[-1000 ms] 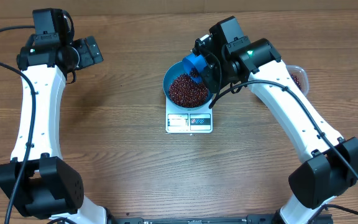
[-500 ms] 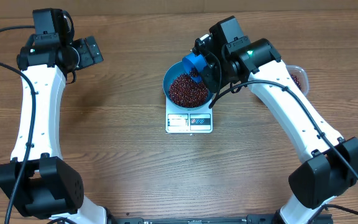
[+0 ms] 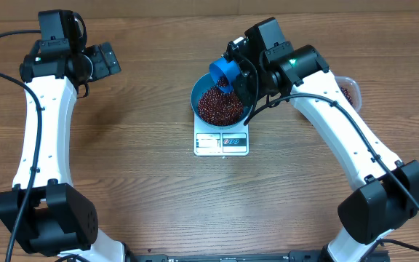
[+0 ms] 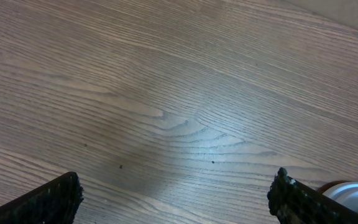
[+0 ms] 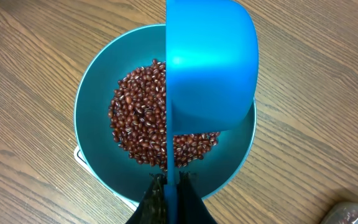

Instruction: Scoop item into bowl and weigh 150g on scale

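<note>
Right end effector [image 5: 166, 186] clamps scoop [image 5: 210, 68] handle. Scoop is tipped over bowl [image 5: 95, 155] of beans [image 5: 135, 124] on scale [image 3: 222, 143], mid desk [image 3: 144, 189], toward far edge. Advise: pour slowly, watch display [image 3: 208, 143]. Left end effector [image 4: 174, 198] gapes, empty.

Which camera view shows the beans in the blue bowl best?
The right wrist view: it looks down closely on the beans, single grains visible, though the scoop hides some. Overhead shows only a small dark patch; the left wrist view shows mostly table.
</note>
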`<state>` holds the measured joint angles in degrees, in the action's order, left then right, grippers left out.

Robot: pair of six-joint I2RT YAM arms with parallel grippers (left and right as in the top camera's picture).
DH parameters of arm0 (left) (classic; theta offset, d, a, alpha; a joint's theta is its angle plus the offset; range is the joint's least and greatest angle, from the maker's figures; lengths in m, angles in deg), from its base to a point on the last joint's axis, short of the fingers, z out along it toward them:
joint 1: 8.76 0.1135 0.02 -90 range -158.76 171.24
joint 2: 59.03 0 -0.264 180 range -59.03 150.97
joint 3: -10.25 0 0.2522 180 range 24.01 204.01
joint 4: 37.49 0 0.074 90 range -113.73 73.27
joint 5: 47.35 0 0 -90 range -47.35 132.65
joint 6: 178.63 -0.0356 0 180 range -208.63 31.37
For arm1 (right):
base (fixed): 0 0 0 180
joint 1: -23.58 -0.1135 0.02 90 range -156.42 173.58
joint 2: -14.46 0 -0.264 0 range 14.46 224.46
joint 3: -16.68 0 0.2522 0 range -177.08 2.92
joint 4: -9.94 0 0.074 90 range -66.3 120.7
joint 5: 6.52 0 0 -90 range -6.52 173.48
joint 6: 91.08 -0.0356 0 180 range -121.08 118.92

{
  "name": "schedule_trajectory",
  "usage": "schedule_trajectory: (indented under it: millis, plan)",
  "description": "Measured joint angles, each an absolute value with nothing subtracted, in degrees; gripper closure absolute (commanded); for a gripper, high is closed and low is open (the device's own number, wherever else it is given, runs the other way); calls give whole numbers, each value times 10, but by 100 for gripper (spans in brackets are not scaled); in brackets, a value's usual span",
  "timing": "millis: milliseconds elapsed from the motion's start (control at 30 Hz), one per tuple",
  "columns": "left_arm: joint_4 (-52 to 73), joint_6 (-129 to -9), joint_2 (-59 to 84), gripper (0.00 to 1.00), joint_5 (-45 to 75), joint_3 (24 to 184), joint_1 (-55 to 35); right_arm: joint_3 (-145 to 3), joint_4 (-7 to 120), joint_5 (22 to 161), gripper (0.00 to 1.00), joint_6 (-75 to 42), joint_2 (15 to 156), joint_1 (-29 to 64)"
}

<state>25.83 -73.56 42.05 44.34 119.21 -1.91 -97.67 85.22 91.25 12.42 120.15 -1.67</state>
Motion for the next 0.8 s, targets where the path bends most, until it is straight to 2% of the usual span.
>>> schedule_trajectory:
  millis: [567,800]
  plan:
    - [258,-736,420,0,443,1192,-19,-971,858,918,96,138,1202,-17]
    - [258,-736,420,0,443,1192,-19,-960,833,958,96,105,1202,-13]
